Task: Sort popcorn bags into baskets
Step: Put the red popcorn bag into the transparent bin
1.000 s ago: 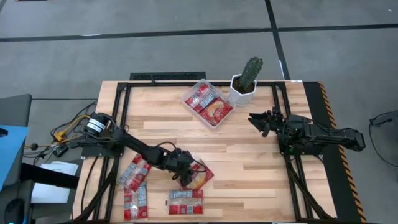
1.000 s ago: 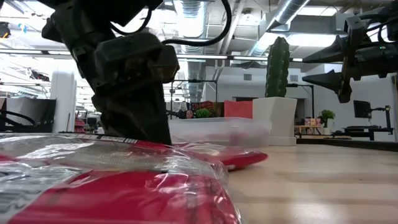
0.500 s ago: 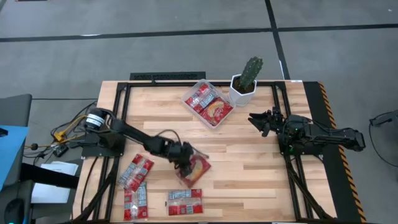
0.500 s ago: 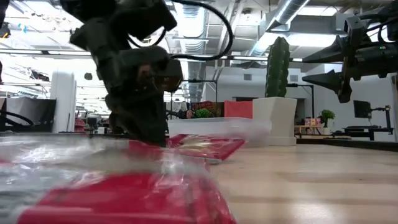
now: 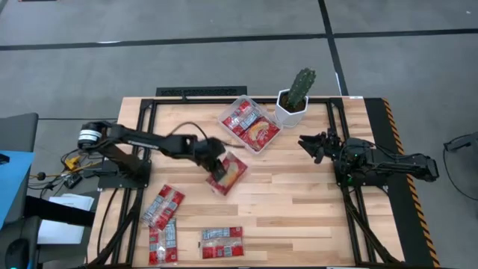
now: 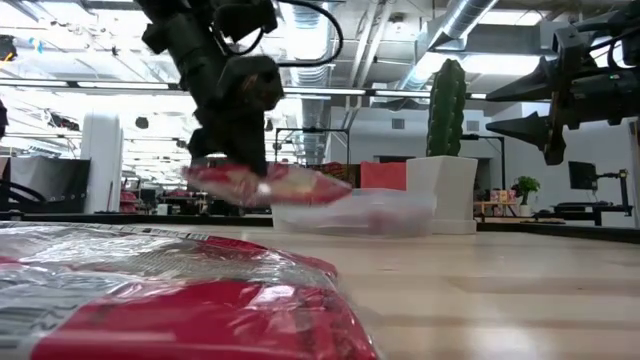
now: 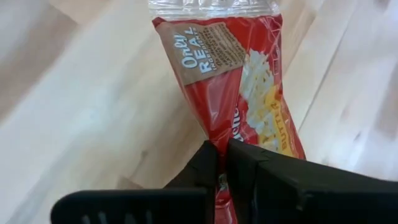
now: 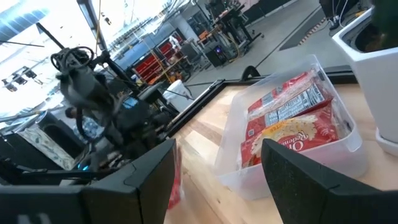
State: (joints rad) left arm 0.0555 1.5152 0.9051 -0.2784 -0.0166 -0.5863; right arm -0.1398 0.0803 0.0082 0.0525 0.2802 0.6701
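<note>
Readable stuff is pretty thin. The popcorn bag (image 7: pixel 239 87) pinched in the left claw (image 7: pixel 222 163) has a brown patch that says "Only REAL" with smaller print under it that's too tiny to read, plus "BUTTER" in yellow lower down.

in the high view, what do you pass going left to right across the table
red popcorn packets lying on the wood → left claw gripping a red popcorn packet → clear plastic tub → white faceted cactus pot → right claw, open
</note>
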